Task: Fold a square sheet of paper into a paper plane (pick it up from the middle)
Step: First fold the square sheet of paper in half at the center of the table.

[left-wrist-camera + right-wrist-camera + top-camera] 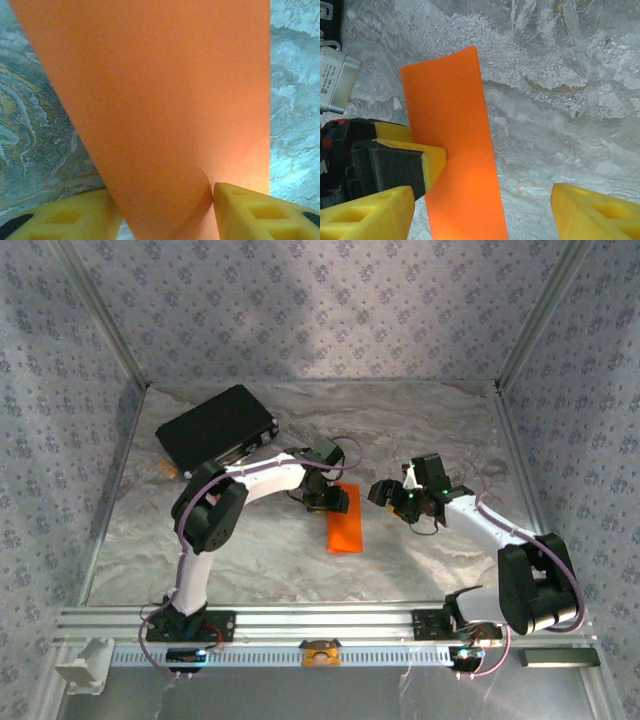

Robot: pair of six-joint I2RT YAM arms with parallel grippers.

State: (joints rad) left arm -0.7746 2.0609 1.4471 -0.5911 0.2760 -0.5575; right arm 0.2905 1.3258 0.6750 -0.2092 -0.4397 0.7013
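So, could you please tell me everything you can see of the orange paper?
The thin, plain bright orange sheet of paper shows from above as a narrow rectangle, apparently folded, resting near the middle of the grey marbled table. Its far end runs between the yellow fingers of the left gripper, curling slightly against one; whether they pinch it is unclear. One short edge bows gently. No marks or tears show.

The sheet of paper (345, 530) lies mid-table (250, 555), its far end between the left gripper (328, 502) fingers. The right gripper (383, 490) hangs right of it. The case (215, 427) sits back-left.
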